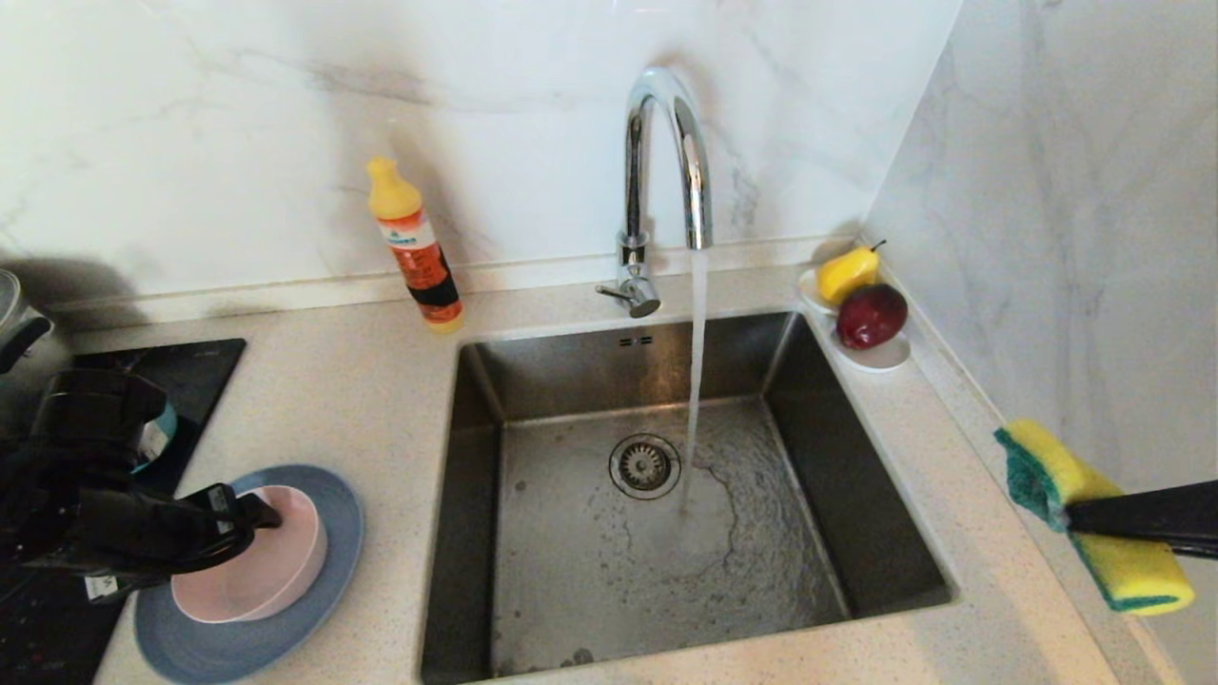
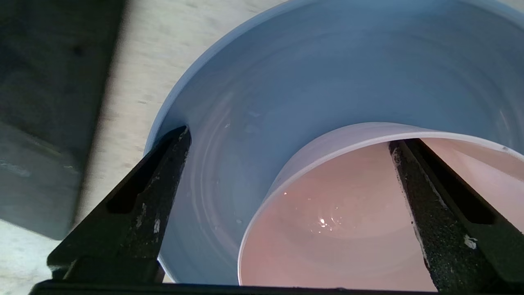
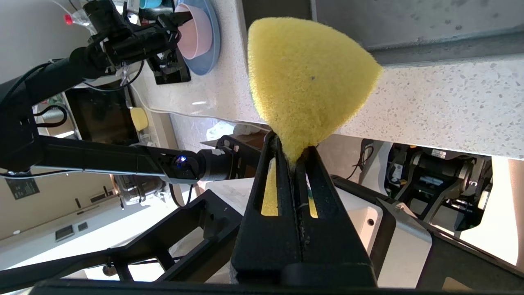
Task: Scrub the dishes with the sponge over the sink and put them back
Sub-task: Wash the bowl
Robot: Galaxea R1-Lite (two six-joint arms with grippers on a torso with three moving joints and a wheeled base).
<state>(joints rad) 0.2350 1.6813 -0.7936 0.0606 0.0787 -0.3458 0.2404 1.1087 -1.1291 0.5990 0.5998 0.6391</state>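
My left end effector [image 2: 286, 164] is spread wide over the pink bowl [image 1: 276, 561], with one finger [image 2: 430, 213] inside the bowl and the other outside its wall, above the blue plate [image 1: 324, 590]. The bowl sits on the plate, on the worktop [image 1: 381, 419] left of the sink [image 1: 666, 504]. Water runs from the tap [image 1: 666, 143] into the sink. My right end effector [image 3: 292, 159] pinches the sponge [image 1: 1094, 514] tight, right of the sink.

plate [image 1: 335, 533]: slate-blue | bowl [image 1: 285, 561]: pale pink | sponge [image 1: 1085, 509]: yellow, green side | bottle [image 1: 416, 247]: orange, yellow cap
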